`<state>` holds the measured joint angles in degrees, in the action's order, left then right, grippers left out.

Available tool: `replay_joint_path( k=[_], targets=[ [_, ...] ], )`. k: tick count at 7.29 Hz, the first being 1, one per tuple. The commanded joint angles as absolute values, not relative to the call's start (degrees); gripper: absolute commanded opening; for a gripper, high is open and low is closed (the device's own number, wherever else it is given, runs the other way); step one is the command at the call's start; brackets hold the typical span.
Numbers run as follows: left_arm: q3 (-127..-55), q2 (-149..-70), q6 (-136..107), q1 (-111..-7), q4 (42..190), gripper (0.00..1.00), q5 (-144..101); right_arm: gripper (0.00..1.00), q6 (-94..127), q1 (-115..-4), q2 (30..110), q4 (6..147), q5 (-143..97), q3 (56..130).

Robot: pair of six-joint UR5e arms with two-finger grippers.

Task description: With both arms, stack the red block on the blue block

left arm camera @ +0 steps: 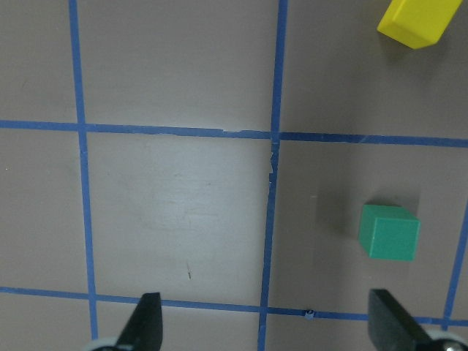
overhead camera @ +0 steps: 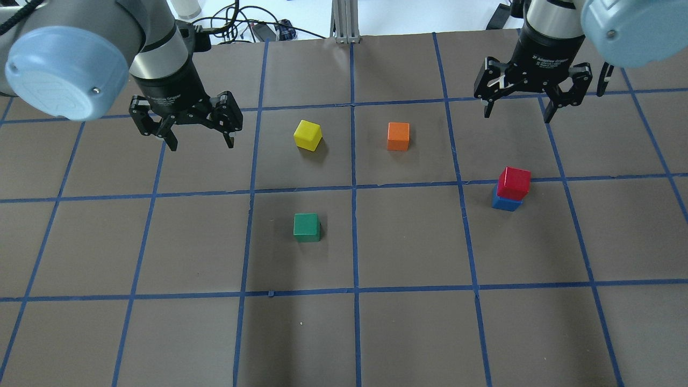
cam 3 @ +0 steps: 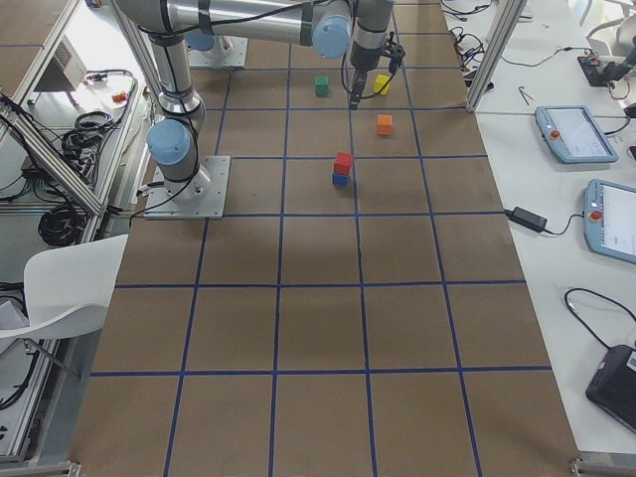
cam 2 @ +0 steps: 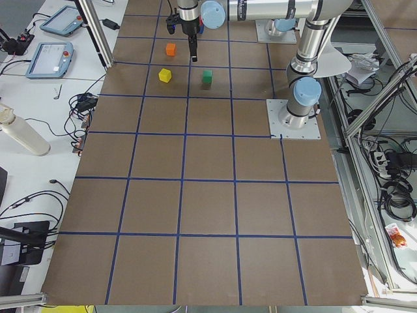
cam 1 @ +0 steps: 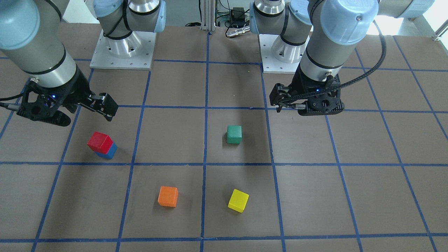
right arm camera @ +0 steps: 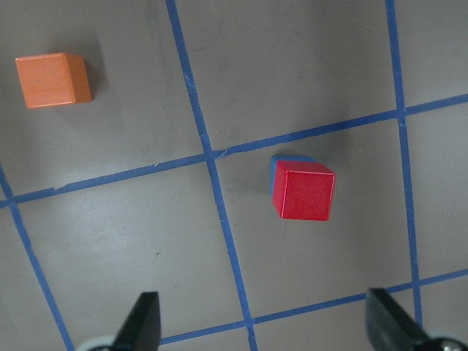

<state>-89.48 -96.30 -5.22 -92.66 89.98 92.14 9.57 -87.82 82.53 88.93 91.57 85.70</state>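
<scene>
The red block (overhead camera: 514, 183) sits on top of the blue block (overhead camera: 505, 203), slightly askew, on the table's right side; the stack also shows in the front view with the red block (cam 1: 99, 141) over the blue block (cam 1: 108, 153), and in the right wrist view (right arm camera: 303, 192). My right gripper (overhead camera: 517, 115) is open and empty, raised above the table beyond the stack and apart from it. My left gripper (overhead camera: 201, 144) is open and empty, hovering over the table's left side, far from the stack.
A green block (overhead camera: 306, 226), a yellow block (overhead camera: 308, 134) and an orange block (overhead camera: 398, 136) stand singly around the table's middle. The brown table (overhead camera: 408, 333) carries a grid of blue tape. The arm bases (cam 1: 122, 52) stand at the robot's edge.
</scene>
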Motion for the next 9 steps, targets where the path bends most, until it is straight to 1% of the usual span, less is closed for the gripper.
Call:
replay_joint_path(
  k=[1, 4, 5, 9],
  targets=[
    [-89.6, -96.0, -2.9, -93.2, 90.1, 1.00, 89.9, 1.00, 9.6, -89.3, 84.0, 88.2, 90.0, 85.2],
    [-89.4, -94.9, -1.1, -93.0, 90.3, 1.00, 90.5, 1.00, 9.0, -89.4, 83.8, 87.4, 90.4, 85.6],
    [-88.3, -93.7, -1.2, -93.1, 92.7, 1.00, 90.7, 1.00, 8.9, -89.4, 83.7, 86.8, 90.6, 85.7],
    [-89.2, -92.8, -1.4, -93.1, 92.2, 1.00, 91.7, 1.00, 8.8, -89.5, 83.7, 86.6, 89.9, 85.7]
  ],
)
